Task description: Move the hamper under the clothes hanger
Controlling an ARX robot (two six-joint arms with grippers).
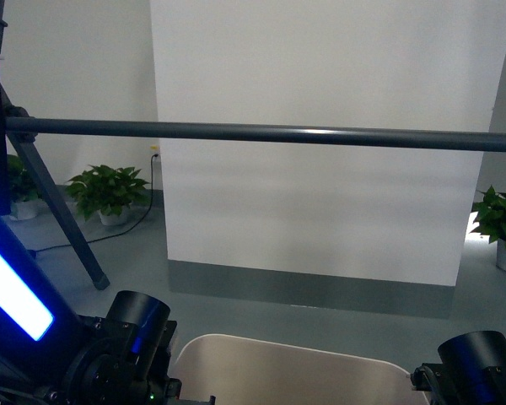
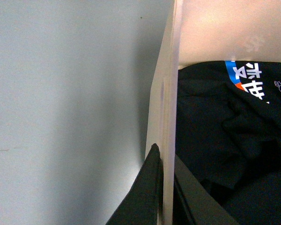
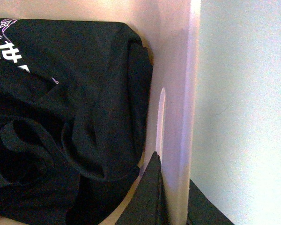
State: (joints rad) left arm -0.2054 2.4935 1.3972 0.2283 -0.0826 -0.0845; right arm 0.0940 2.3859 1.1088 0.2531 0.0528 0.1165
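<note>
2 tools [image 2: 167, 197] [image 3: 175, 201] tight on hamper [image 1: 287, 371] walls

White wall [image 1: 320, 211], grey floor [image 1: 135, 253], potted plants [image 1: 108, 191]

Soft, even white light in the front view, faintly hazy and low in contrast. Thin glint along the rack [image 1: 320, 133] right of centre. Blown-out white on the light strip [image 1: 13, 295] at near left, haloed in blue. Overexposed patch at far right beside a plant [image 1: 502, 224]. In both wrist views, warm glow through the hamper [image 2: 166, 117] wall, and the black shirt [image 2: 215, 140] underexposed, folds still readable. In the left wrist view, soft shadow on the floor [image 2: 61, 117] just beside that wall. Slight blur throughout.
</note>
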